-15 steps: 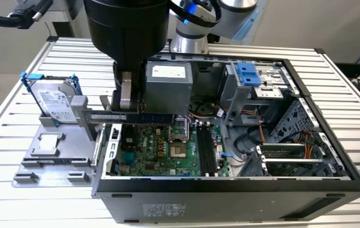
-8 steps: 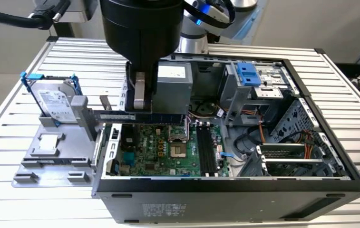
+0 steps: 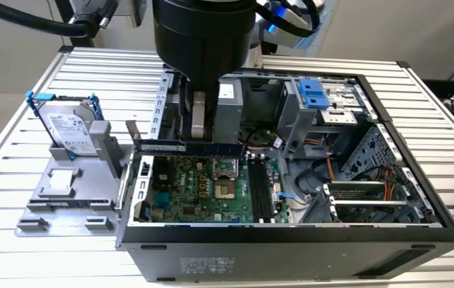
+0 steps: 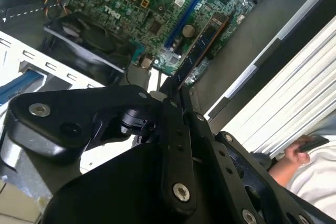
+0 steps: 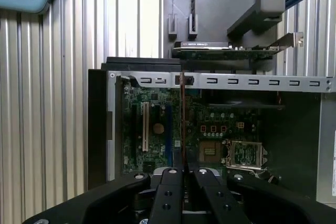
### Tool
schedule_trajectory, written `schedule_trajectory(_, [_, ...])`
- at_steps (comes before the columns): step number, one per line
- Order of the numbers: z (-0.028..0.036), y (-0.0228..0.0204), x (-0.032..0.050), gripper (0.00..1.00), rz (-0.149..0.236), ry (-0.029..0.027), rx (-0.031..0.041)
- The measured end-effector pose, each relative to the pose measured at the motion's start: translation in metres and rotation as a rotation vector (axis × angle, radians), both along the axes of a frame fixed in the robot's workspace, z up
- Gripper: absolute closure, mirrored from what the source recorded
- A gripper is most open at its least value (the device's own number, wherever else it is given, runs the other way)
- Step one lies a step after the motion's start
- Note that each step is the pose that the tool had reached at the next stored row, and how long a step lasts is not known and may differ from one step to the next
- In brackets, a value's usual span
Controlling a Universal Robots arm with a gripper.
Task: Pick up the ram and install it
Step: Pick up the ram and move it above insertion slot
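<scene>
Ram [image 3: 188,147] in a robot arm's grasp: in the exterior view the black gripper [image 3: 200,139] reaches straight down and pinches the dark blue stick near its middle. It holds the stick level and on edge above the far side of the motherboard [image 3: 203,192], inside an open computer case [image 3: 291,237]. The long black slots [image 3: 260,191] lie lower, toward the exterior view's right, apart from the stick. At the exterior view's left a hard drive [image 3: 71,129] stands upright in a grey fixture [image 3: 59,207] on the slatted table [image 3: 3,180].

In the second wrist view the gripper [image 4: 176,92] has its fingers drawn narrow on the ram [image 4: 202,45], which juts out past them over the green motherboard [image 4: 147,3]. A person's hand [image 4: 292,153] shows beyond the case, past the table's slats.

In the first wrist view the ram [image 5: 182,124] appears edge-on, a thin line running out from the gripper [image 5: 182,172] across the motherboard [image 5: 152,129], beside the processor socket [image 5: 245,153].
</scene>
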State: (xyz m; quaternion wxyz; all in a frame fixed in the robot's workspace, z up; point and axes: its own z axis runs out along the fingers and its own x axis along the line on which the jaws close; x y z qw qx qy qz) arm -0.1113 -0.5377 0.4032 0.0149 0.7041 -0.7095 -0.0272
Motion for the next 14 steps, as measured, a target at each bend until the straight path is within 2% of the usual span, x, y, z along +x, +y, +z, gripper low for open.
schedule_trajectory(8, [0.0005, 0.0, 0.0148, 1.0, 0.0, -0.0005, -0.0003])
schedule_trajectory(14, [0.0009, 0.0, 0.0222, 1.0, 0.0, -0.0093, -0.0011])
